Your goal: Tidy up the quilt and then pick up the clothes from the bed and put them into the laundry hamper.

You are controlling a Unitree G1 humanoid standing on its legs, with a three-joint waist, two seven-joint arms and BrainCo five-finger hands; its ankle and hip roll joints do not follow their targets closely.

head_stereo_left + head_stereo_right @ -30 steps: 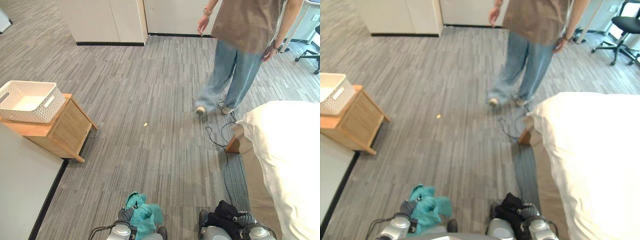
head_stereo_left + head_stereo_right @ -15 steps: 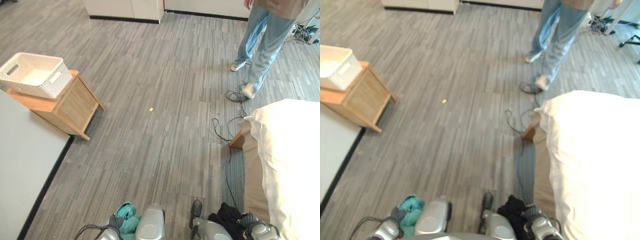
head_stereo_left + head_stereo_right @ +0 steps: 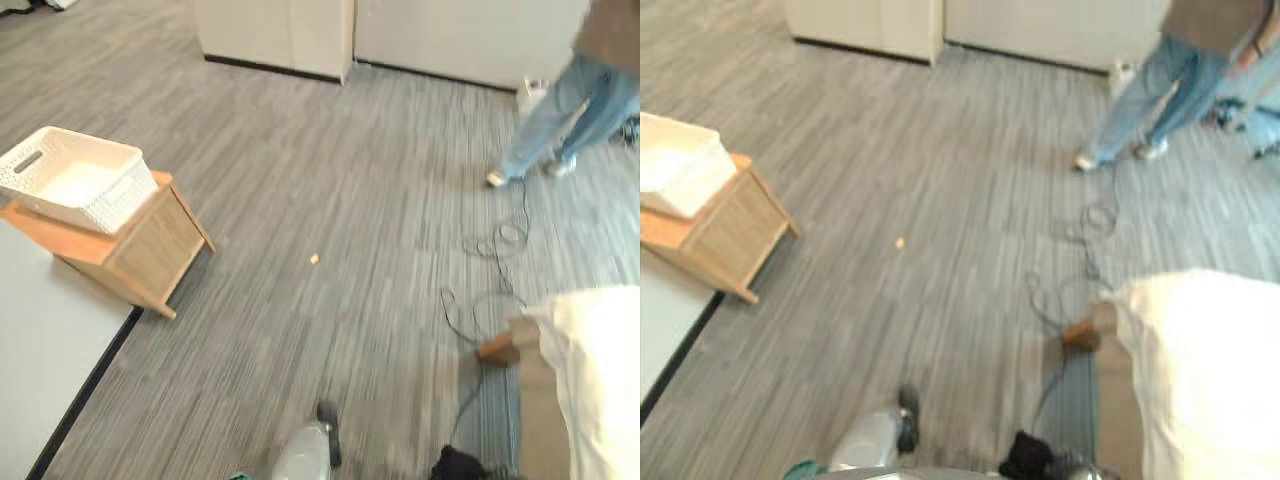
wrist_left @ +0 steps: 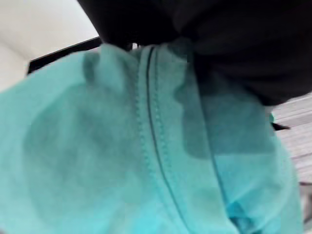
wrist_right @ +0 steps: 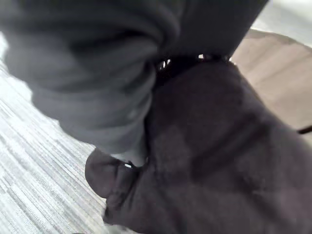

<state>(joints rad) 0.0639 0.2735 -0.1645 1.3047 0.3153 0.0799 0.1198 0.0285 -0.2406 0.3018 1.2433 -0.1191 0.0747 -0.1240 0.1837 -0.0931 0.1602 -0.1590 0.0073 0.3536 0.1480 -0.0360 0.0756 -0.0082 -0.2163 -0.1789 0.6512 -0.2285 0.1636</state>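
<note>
Toting teal garment (image 4: 146, 161) near left; black garment (image 5: 219, 161) near right; aiming for white hamper (image 3: 110, 205) far left (clasp hidden, cannot tell).

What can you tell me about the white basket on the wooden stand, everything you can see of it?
The white basket is a rectangular bin, plastic by the look of it, with walls pierced in a fine lattice, a smooth rim and a slot handle cut into its end walls. It sits upright on top of a low wooden stand, covering most of that top, at the left of the room on the grey striped carpet. Its inside looks empty. Nothing but the stand touches it.
</note>
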